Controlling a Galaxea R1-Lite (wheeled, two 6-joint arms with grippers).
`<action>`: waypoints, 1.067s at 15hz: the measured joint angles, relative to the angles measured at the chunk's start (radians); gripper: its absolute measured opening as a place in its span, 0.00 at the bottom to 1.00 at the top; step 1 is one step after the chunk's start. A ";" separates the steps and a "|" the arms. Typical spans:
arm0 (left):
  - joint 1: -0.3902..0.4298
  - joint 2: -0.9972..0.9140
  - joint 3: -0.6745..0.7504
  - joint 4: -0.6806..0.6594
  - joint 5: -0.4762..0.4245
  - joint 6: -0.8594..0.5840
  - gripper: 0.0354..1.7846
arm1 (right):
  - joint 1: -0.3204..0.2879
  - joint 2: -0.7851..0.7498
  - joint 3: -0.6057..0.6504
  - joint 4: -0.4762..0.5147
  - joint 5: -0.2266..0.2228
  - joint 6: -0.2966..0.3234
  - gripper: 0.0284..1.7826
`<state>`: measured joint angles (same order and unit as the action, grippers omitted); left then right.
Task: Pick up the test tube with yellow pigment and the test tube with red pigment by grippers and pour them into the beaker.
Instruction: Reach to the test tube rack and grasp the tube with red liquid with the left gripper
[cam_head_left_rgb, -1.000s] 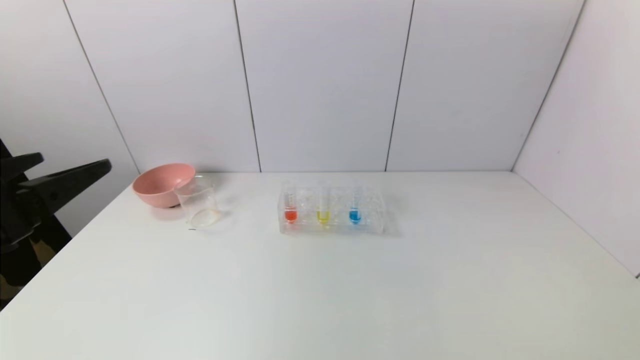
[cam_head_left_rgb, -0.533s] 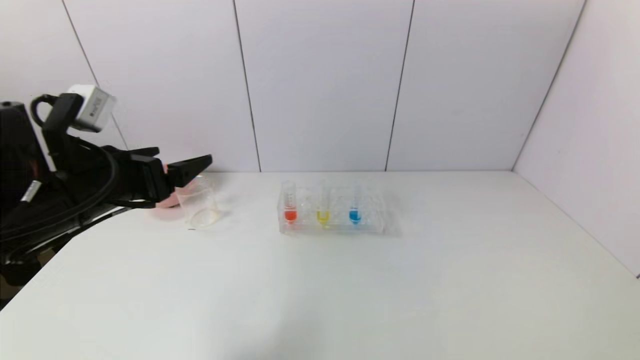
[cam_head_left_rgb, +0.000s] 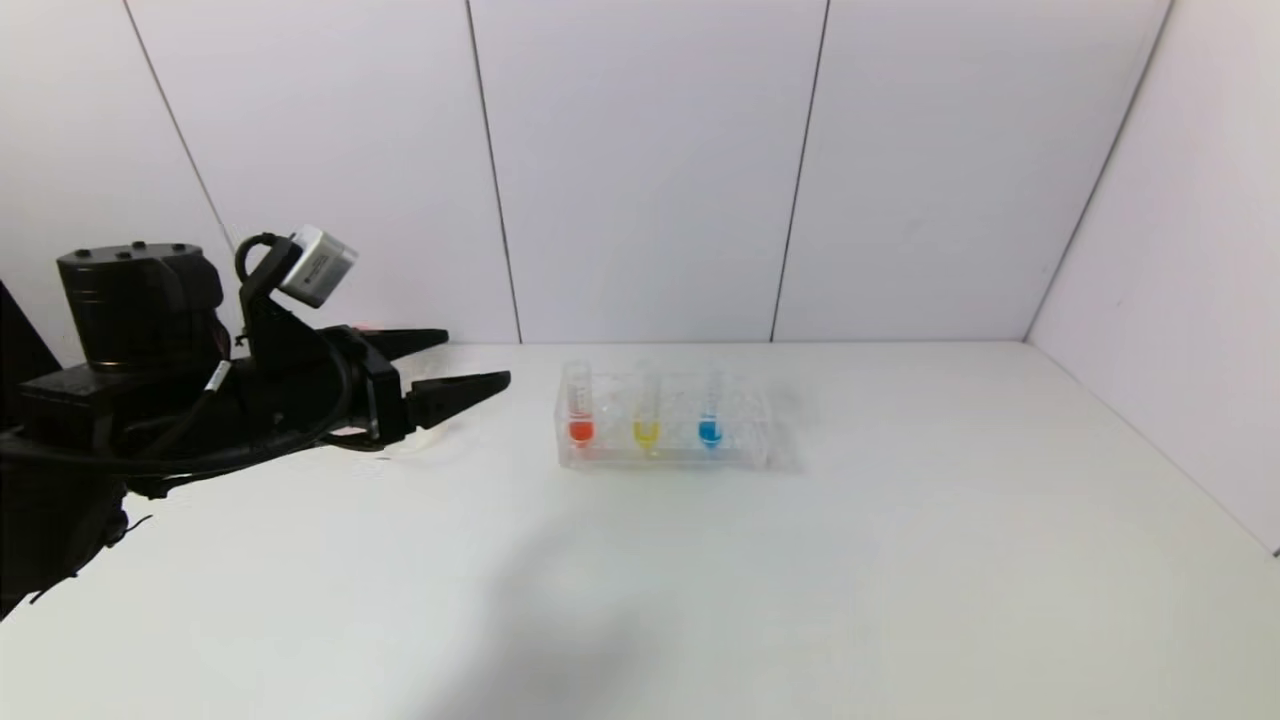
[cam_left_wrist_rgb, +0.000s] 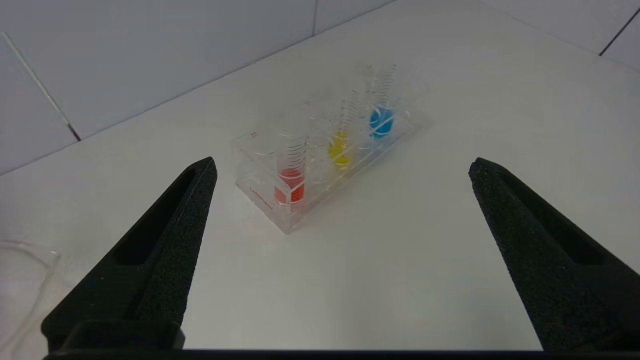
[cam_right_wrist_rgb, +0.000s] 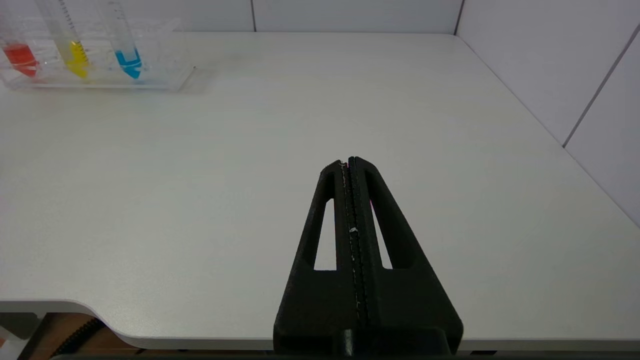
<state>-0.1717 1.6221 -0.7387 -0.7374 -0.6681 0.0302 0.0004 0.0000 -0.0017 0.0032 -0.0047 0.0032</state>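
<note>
Head view showed the left gripper (cam_head_left_rgb: 468, 362) held over the left part of the white table (cam_head_left_rgb: 800, 560), its two black fingers spread wide with nothing between them and pointing toward the clear rack (cam_head_left_rgb: 664, 452). It touched nothing, and a gap of bare table lay between its tips and the rack's near end. The arm hid most of what stood behind it; only a thin clear edge of the beaker (cam_left_wrist_rgb: 20, 280) appeared in the left wrist view, beside one finger (cam_left_wrist_rgb: 165, 250) and apart from it.

In the rack stood three tubes in a row, all upright. The tube with red pigment (cam_head_left_rgb: 579, 410) sat at the end nearest the left gripper, the tube with yellow pigment (cam_head_left_rgb: 647, 415) in the middle, and a tube with blue liquid (cam_head_left_rgb: 710, 412) at the far end. Each held a little colour at its tip.

Right wrist view showed the right gripper (cam_right_wrist_rgb: 350, 161) low near the table's front edge, well apart from the rack, its fingers pressed flat together and gripping nothing.
</note>
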 joint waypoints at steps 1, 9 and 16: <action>0.006 0.023 -0.012 -0.014 -0.049 0.001 0.99 | 0.000 0.000 0.000 0.000 0.000 0.000 0.05; 0.019 0.214 -0.141 -0.181 -0.282 0.003 0.99 | 0.000 0.000 0.000 0.000 0.000 0.000 0.05; 0.029 0.364 -0.231 -0.233 -0.410 0.111 0.99 | 0.000 0.000 0.000 0.000 0.000 0.000 0.05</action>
<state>-0.1428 1.9860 -0.9694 -0.9709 -1.0785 0.1409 0.0000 0.0000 -0.0017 0.0032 -0.0047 0.0028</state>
